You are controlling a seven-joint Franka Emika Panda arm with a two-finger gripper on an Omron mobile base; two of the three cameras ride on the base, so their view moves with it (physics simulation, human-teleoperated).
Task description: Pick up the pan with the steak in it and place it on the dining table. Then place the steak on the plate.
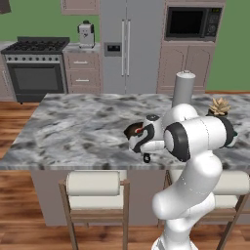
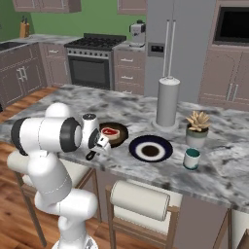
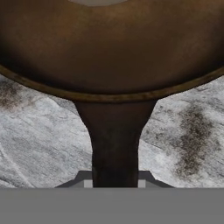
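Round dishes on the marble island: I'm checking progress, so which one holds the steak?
The dark brown skillet holds the red steak; the blue-rimmed plate beside it doesn't.

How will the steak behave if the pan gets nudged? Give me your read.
The steak lies loose and flat in the pan, so it would probably slide rather than roll. The shallow rim likely offers little restraint. The gripper holds the stubby handle, so any tilt could shift it.

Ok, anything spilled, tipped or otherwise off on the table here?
Nothing stands out. The pan sits flat on the table with the steak inside, and the tool is shut on its handle. The plate, cup, plant and paper towel roll all stand upright.
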